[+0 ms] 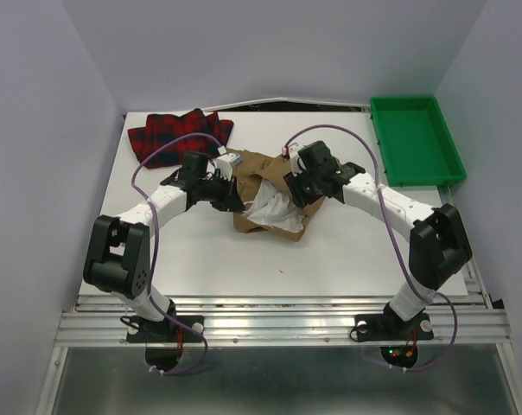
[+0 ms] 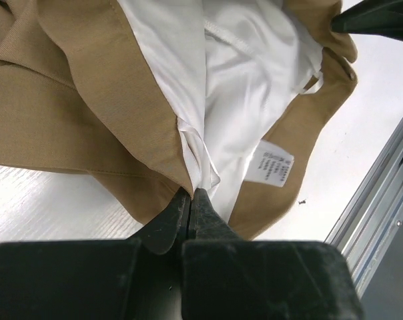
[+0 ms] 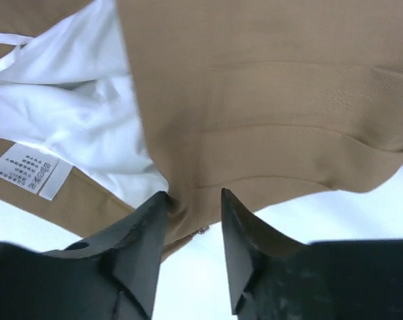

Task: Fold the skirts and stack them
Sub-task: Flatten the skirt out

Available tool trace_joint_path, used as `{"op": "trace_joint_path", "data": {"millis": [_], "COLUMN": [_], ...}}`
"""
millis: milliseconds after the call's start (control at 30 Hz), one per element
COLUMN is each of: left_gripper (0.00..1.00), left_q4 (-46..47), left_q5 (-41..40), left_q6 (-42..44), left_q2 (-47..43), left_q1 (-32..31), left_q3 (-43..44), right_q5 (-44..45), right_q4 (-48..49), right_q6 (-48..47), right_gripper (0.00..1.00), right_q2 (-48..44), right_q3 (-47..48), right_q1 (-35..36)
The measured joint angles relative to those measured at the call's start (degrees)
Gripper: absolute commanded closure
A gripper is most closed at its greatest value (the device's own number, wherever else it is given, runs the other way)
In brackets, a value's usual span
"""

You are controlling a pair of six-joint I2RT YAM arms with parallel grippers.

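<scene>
Three pale lilac walls (image 1: 278, 43) box in a white table (image 1: 209, 251), and a ribbed metal rail (image 1: 278, 322) runs along its near edge. Well off to the right of the right gripper (image 1: 294, 186), by the far corner, sits a green tray (image 1: 416, 138). The tan skirt (image 1: 261, 166) lies crumpled mid-table between both sets of fingers, its white lining (image 2: 241, 87) turned out toward them. The plaid skirt (image 1: 179, 134) rests in a heap beyond the left gripper (image 1: 235, 197), near the far-left corner and apart from the tan one.

The left fingers (image 2: 168, 220) are pressed together, pinching the tan skirt where its edge meets the lining. The right fingers (image 3: 145, 227) stand apart, a fold of tan cloth hanging between their tips with bare table showing below. A small printed label (image 2: 271, 163) hangs from the lining, just right of the left fingertips.
</scene>
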Motion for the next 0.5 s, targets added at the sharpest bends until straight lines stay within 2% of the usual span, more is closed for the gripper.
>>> {"op": "trace_joint_path", "data": {"millis": [33,67,367,433,467,500], "left_gripper": [1.0,1.0,1.0,1.0,1.0,1.0], "left_q4": [0.0,0.0,0.0,0.0,0.0,0.0], "left_q5": [0.0,0.0,-0.2,-0.2,-0.2,-0.2], "left_q6": [0.0,0.1,0.3,0.5,0.5,0.5], "left_q2": [0.0,0.0,0.0,0.0,0.0,0.0], "left_q1": [0.0,0.0,0.0,0.0,0.0,0.0], "left_q3": [0.0,0.0,0.0,0.0,0.0,0.0], "right_q5": [-0.4,-0.9,-5.9,-6.7,-7.5,-7.9], "right_q4": [-0.1,-0.3,-1.3,-1.4,-1.6,-1.8], "right_q6": [-0.2,-0.2,0.3,0.1,0.1,0.0], "right_gripper": [0.91,0.99,0.99,0.82,0.56,0.47], "right_q2": [0.0,0.0,0.0,0.0,0.0,0.0], "right_q3": [-0.2,-0.3,-1.9,-1.9,-1.9,-1.9], "right_q1": [-0.1,-0.2,-1.6,-1.6,-1.6,-1.6]}}
